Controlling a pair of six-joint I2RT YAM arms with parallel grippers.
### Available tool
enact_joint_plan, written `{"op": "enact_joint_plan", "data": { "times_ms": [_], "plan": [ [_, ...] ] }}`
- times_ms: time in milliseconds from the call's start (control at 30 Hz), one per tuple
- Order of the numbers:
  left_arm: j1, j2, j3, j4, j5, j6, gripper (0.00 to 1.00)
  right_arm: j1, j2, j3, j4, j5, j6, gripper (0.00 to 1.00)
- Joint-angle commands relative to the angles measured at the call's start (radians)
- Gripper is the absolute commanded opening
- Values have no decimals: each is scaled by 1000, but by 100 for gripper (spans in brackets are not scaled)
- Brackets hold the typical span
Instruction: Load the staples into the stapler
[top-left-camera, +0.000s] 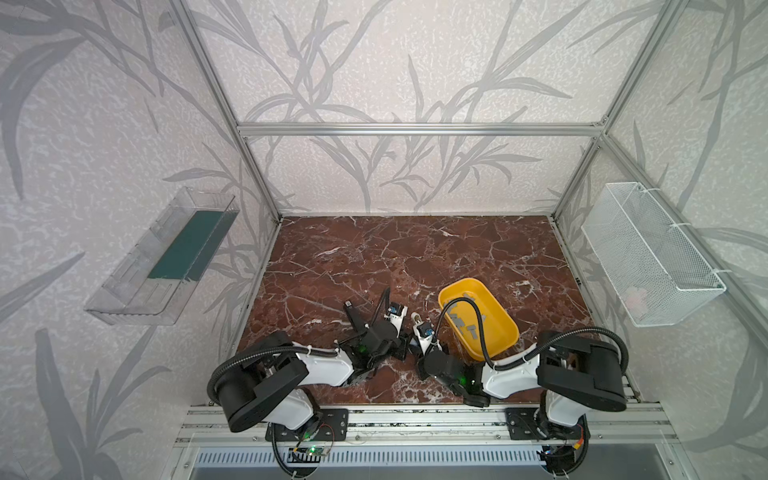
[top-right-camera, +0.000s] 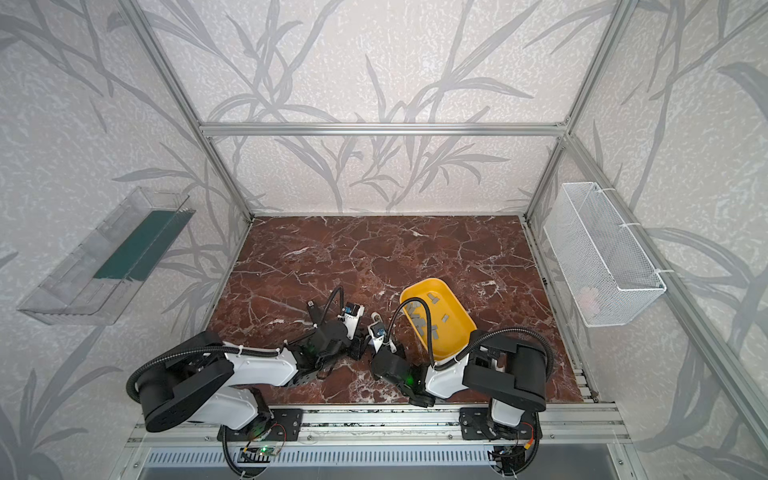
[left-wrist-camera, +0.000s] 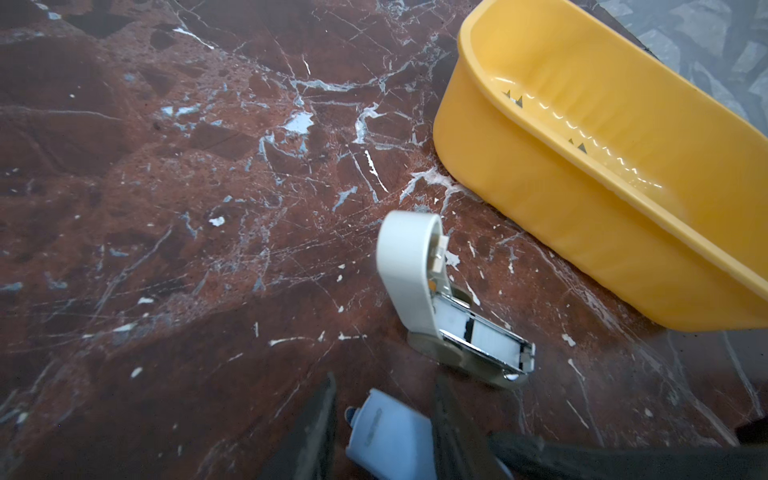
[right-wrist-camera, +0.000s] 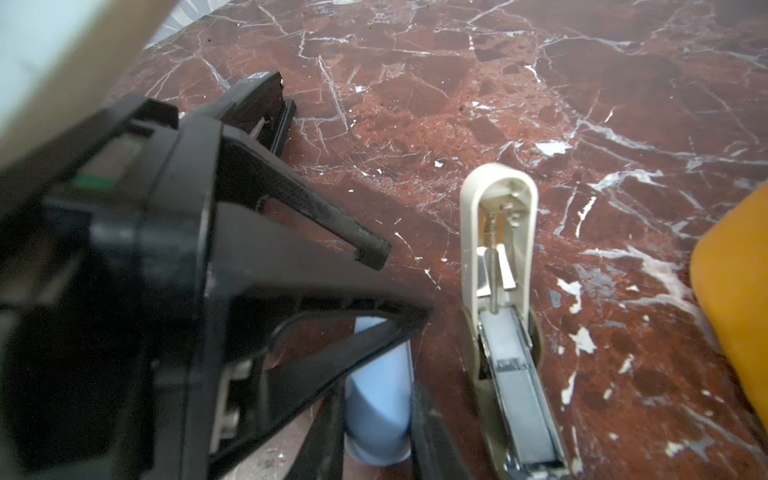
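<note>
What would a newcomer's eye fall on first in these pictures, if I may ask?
The yellow tray of grey staples stands out on the red marble table, right of centre. Just left of it a cream stapler sits hinged open. Beside that, near the front, the right pincer grips a pale blue stapler, the left pincer flanking it too.

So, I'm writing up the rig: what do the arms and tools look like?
The left arm and right arm have white shells between black joints, each with a black ribbed cable and a green light. The left tool is black, with tapering, ribbed, triangular fingers. The right tool is dark too, barely in view.
</note>
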Motion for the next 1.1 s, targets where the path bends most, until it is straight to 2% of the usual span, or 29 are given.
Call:
{"op": "enact_joint_plan", "data": {
  "times_ms": [0,233,400,567,1067],
  "plan": [
    [-8,15,10,-24,17,9,39,3,44,-47,-203,-56,26,22],
    [-8,-85,-1,-100,-27,-17,40,1,-92,47,-298,-28,-59,30],
    [-7,-181,-8,-214,-121,-51,42,-7,-136,129,-358,-14,-112,31],
    [-6,-247,-27,-238,-133,-50,46,-9,-151,161,-386,-9,-129,32],
    [-6,-55,8,-128,-96,-43,41,-9,-6,43,-259,-22,-9,28]
  ]
}}
